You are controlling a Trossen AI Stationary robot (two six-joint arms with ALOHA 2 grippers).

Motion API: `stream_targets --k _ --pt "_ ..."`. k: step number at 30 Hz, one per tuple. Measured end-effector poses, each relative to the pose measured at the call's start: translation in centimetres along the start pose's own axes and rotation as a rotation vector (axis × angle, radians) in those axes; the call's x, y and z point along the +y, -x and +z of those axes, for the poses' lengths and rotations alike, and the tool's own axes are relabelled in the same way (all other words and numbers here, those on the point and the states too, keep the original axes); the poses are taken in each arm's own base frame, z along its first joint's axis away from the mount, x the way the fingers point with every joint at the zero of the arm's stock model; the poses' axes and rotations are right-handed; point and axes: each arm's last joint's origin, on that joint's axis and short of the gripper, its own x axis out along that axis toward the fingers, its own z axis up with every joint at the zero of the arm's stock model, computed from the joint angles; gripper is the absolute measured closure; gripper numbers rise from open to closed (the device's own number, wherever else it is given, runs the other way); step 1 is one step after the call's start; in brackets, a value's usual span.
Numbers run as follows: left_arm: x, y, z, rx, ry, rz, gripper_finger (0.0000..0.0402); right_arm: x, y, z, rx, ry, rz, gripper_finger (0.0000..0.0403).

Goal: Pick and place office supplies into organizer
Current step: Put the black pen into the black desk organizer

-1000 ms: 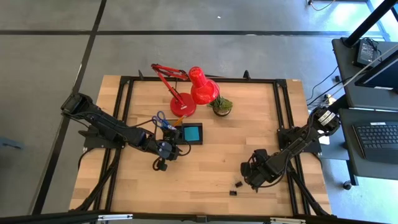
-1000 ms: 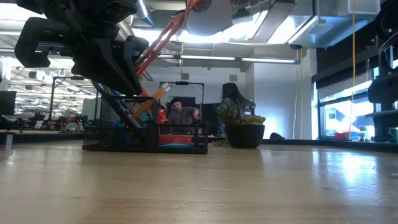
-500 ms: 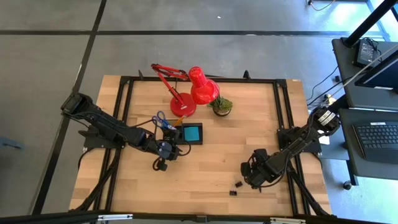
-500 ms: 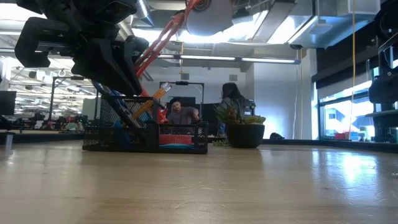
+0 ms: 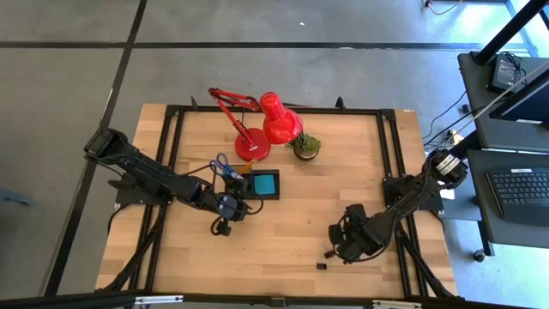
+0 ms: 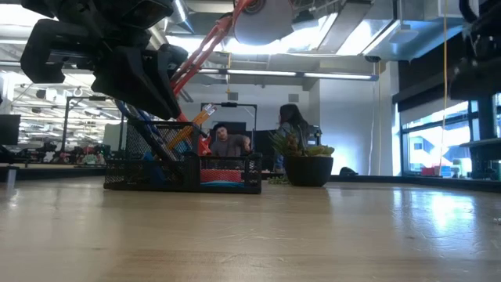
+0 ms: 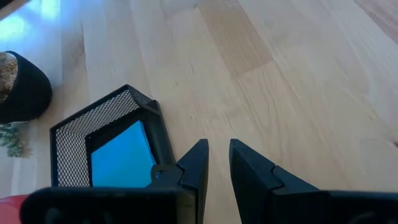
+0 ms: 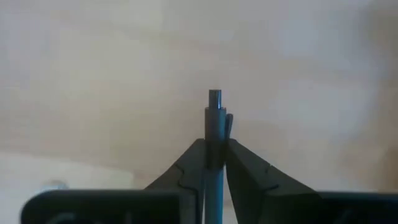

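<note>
High view: I see the light wooden table, black mesh organizer near its middle with the blue square note pad inside. Left gripper beside organizer, fingers narrow, empty. Right gripper pinches a slim pen; two black binder clips lie on the table.

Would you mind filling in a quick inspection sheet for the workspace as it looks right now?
Surface: wooden table, mostly bare.
Job's things: black mesh organizer holds a blue note pad and scissors; two binder clips lie near the front edge.
Clutter: red lamp and potted plant at the back.
Grippers: right gripper is shut on a slim pen; left gripper is beside the organizer, fingers slightly apart, holding nothing.
Cables: some on the floor to the right.
Surroundings: two people beyond the table.
</note>
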Motion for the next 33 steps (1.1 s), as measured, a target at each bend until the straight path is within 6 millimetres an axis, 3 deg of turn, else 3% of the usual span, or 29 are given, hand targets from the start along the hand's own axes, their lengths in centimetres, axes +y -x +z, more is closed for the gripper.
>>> stream_targets --k 7,16,23,33 --pt "0.1 0.0 0.6 -0.062 0.103 0.011 0.034 2.3 4.2 0.6 -0.213 0.078 0.194 0.0346" --pt "0.4 0.3 2.7 -0.297 0.202 -0.157 0.0315 5.3 10.0 1.9 -0.749 0.273 0.49 0.0346" --pt "2.3 0.8 4.4 -0.527 0.268 -0.164 0.0281 7.7 11.3 2.6 -0.967 0.393 0.523 0.0346" --pt "4.4 1.1 5.0 -0.65 0.333 -0.096 0.0254 11.4 11.9 3.1 -1.01 0.558 0.56 0.0345"
